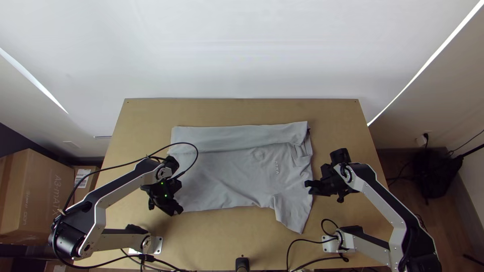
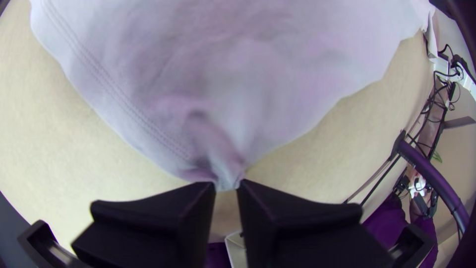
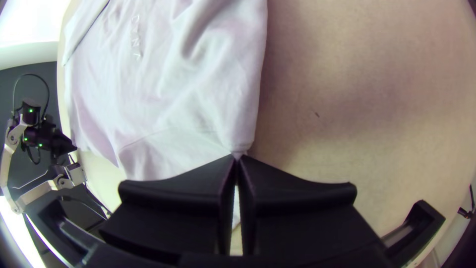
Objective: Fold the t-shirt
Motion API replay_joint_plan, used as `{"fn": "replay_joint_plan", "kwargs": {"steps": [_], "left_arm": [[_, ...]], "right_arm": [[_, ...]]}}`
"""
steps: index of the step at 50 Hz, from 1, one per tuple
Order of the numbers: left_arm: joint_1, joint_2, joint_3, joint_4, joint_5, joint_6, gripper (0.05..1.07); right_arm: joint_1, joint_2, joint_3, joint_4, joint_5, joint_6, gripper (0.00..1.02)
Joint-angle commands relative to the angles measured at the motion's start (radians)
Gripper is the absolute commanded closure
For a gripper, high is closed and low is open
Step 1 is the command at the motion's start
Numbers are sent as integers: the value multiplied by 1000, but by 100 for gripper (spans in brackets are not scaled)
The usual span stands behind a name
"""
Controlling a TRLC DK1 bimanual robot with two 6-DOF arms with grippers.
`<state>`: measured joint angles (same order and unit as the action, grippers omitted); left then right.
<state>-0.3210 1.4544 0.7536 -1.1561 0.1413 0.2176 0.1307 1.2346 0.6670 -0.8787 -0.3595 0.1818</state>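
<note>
The grey t-shirt (image 1: 227, 168) lies on the table with its far long edge folded over in a band and one sleeve hanging toward the near edge at the right. At its near left corner is my left gripper (image 1: 177, 210); in the left wrist view that gripper (image 2: 227, 186) is shut on a gathered tip of the shirt (image 2: 238, 89). My right gripper (image 1: 308, 187) is at the shirt's right edge, above the sleeve; in the right wrist view this gripper (image 3: 238, 158) is shut on the edge of the shirt (image 3: 173, 99).
Bare wooden table (image 1: 242, 111) runs along the far side of the shirt. Black cables (image 1: 297, 243) lie by the right arm's base, and another cable loops over the left arm. Cardboard boxes (image 1: 38, 191) stand off the table's left side.
</note>
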Motion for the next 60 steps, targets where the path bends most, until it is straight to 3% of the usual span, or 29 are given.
{"fn": "replay_joint_plan", "kwargs": {"steps": [1, 18, 36, 60], "left_arm": [[-1, 26, -3, 16, 4, 25, 105], [145, -78, 26, 30, 3, 83, 105], [307, -166, 49, 32, 12, 154, 105], [369, -198, 76, 32, 18, 186, 105]], "right_arm": [[6, -20, -4, -11, -6, -10, 100], [-98, -12, 74, -39, -4, -91, 100], [-143, -12, 177, -98, -2, -120, 100], [-174, 11, 212, -98, 7, -171, 100]]}}
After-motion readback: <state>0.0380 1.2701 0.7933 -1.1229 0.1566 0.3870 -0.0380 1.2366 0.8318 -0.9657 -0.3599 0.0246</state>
